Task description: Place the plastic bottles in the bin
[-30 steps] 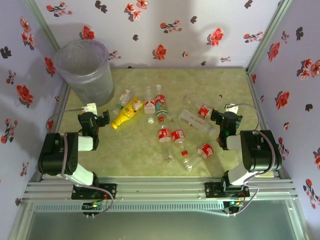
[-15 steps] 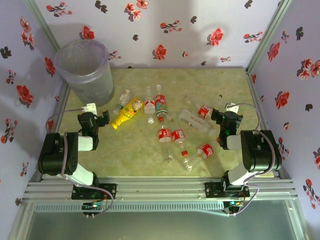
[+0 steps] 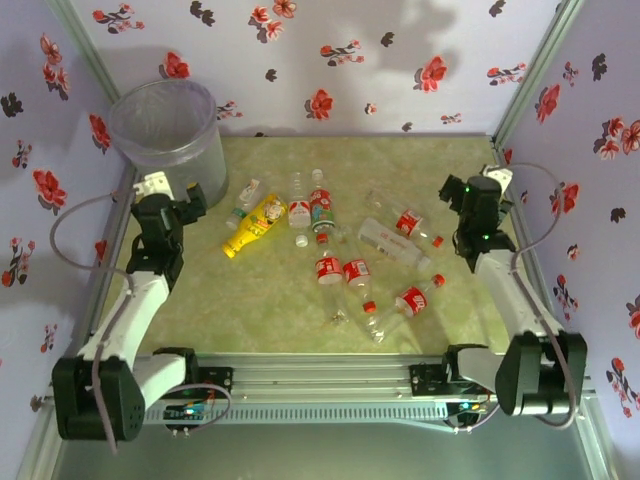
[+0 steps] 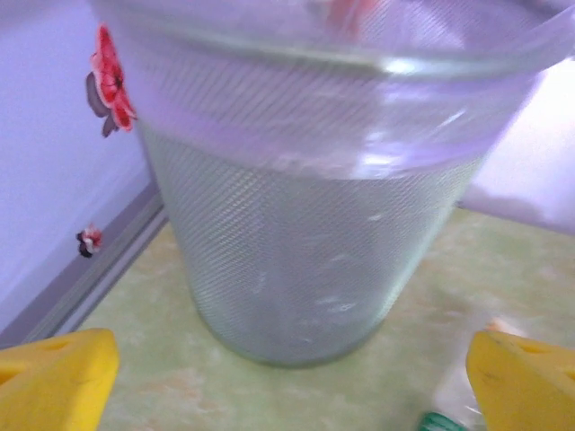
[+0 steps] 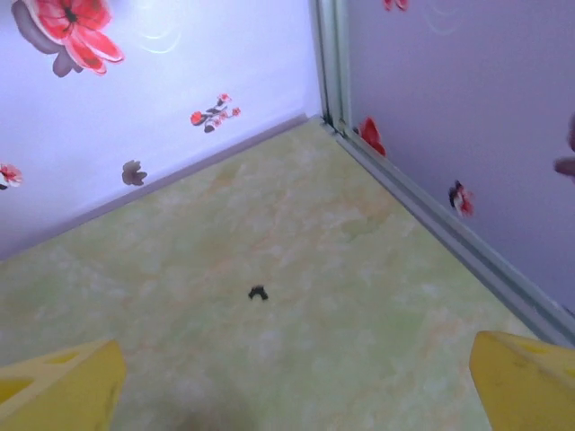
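1. Yellow-tipped and spread wide, the left pincer (image 3: 190, 196) had swung up from its folded rest near the arm base. It stood just beside the bin (image 3: 185, 160) and gripped nothing. Its wrist view looked straight at the bin's meshed, translucent wall.
2. The right pincer (image 3: 453, 190) had unfolded in the same half second and reached toward the far right of the worktop (image 3: 260, 300). Its jaws were also wide and empty. Its camera faced bare green surface, a small dark speck (image 5: 258, 293) and the corner of the flowered walls.
3. The plastic bottles (image 3: 345, 270) had not shifted. They lay scattered across the middle of the worktop, with the small green-capped bottle nearest the left pincer. None seemed to be in the bin yet.
4. The arms had probably only moved out to start, so the whole task remained. The left arm looked best placed for the yellow bottle, and the right for the clear bottles just beside it.
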Robot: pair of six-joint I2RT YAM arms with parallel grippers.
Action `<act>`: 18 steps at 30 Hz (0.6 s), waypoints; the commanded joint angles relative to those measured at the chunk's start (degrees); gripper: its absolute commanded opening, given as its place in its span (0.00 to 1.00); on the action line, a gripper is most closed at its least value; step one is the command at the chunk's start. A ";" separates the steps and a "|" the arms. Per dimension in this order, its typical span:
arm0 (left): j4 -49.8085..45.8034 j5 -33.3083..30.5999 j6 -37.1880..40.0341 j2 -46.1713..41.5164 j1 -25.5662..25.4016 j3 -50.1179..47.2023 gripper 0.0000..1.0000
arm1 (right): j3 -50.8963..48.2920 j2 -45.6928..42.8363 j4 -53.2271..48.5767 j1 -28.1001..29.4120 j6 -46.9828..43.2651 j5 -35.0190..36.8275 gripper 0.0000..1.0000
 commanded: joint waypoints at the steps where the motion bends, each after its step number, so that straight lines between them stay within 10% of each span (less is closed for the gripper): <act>1: -21.95 -1.93 -5.75 -3.31 -5.67 5.82 1.00 | 5.11 -3.64 -32.52 2.33 12.01 2.30 0.99; 9: -32.28 4.24 -7.73 -0.25 -16.21 12.88 1.00 | 5.35 -14.13 -57.91 11.06 28.41 -5.59 0.96; 18: -30.56 7.91 -9.82 2.20 -18.52 14.01 1.00 | -10.70 -17.99 -45.99 16.45 42.16 -20.51 0.91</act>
